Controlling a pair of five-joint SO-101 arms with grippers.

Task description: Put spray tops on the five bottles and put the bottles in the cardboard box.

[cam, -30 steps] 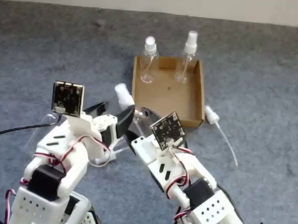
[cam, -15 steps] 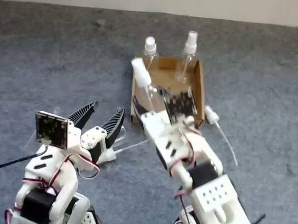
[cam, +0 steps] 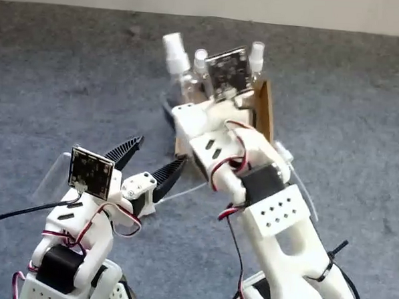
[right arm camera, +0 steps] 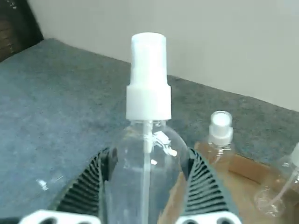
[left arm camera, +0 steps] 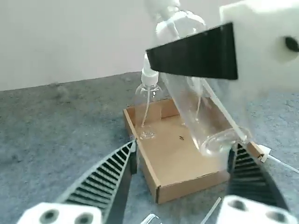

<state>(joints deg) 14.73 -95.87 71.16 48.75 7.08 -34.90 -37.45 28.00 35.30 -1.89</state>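
**High view.** The right jaws are clamped on the held bottle (cam: 182,73). They have moved from the near left corner of the cardboard box (cam: 265,119) to over its far left corner. The left jaws stand apart, over the bench (cam: 363,98), short of the box. The box contains two upright capped bottles: first standing bottle (cam: 201,58) and second standing bottle (cam: 257,53). A loose spray top (cam: 283,154) lies on the bench just beside the box's right wall.

**Left wrist view.** The left jaws are wide apart. The held bottle (left arm camera: 201,107) is tilted above the cardboard box (left arm camera: 187,186). The first standing bottle (left arm camera: 148,109) is in a far corner.

**Right wrist view.** The held bottle (right arm camera: 147,172), with its fitted spray top (right arm camera: 148,84), is gripped between the right jaws. Beyond it stand the first standing bottle (right arm camera: 219,135) and the second standing bottle (right arm camera: 282,186).
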